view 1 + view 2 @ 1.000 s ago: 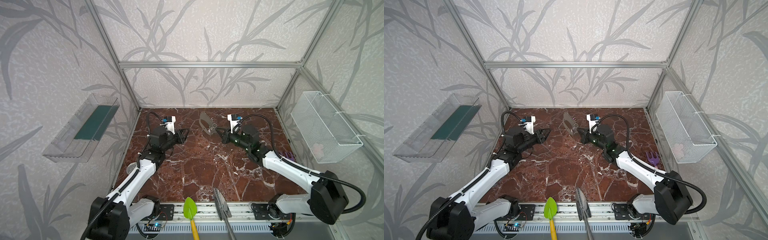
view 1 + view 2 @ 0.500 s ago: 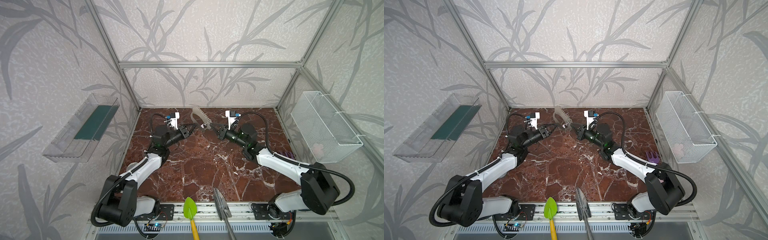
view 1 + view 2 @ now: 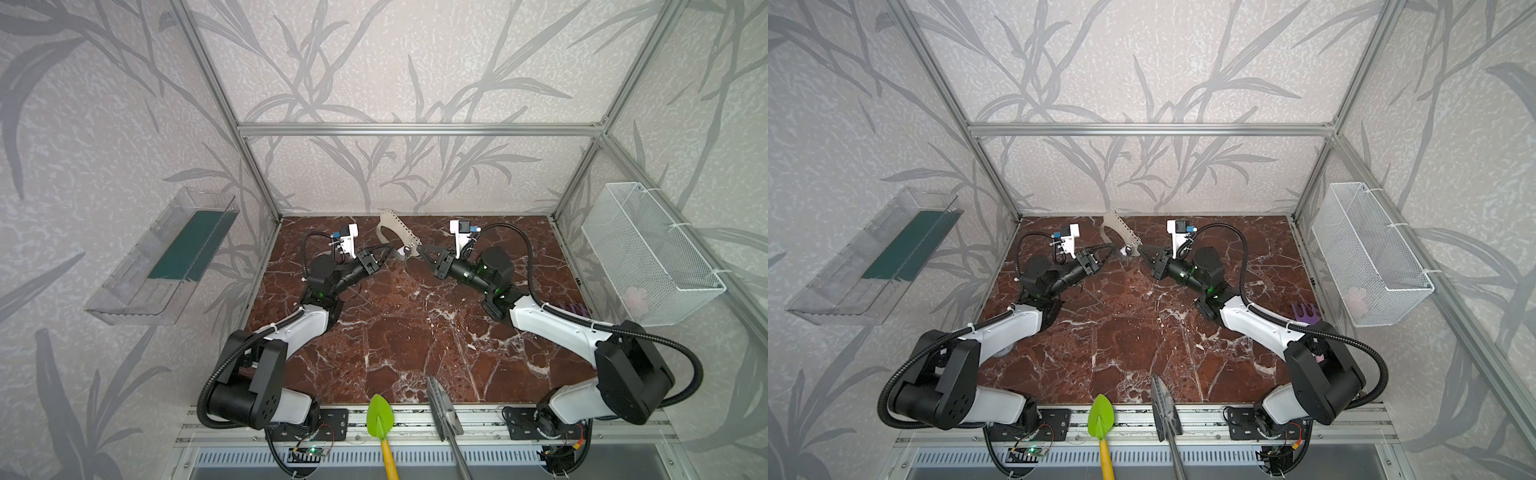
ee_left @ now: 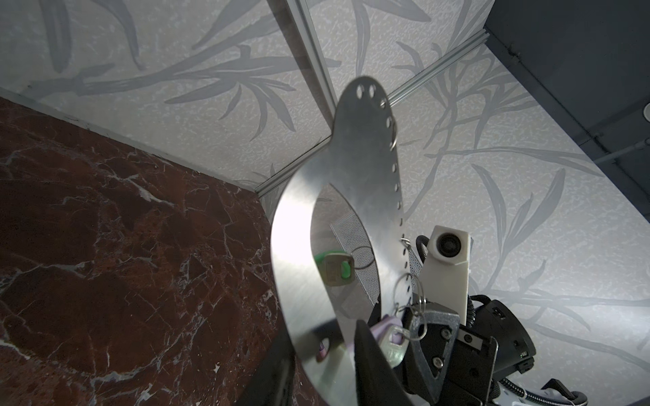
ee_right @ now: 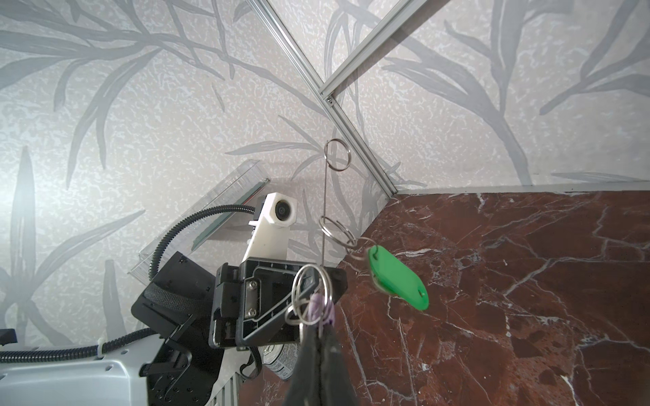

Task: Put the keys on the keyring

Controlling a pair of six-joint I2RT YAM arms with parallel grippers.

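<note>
Pinching keyring (image 4: 299, 246) base, right tool; left tool at lilac key (image 5: 318, 309).

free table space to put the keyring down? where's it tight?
Free: the marble mid-table, between the two arms, from under the raised keyring to the front rail; also the back right corner. Tight: at the keyring, where left gripper and right gripper meet; right edge by the purple claw; front edge near the green trowel.

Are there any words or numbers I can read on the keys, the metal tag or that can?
None can be read.
Can: it has print, but too blurred to read.
Lilac key: markings on the blade too faint to read.
Green key: no writing shows.
Metal tag: only holes, no writing.
</note>
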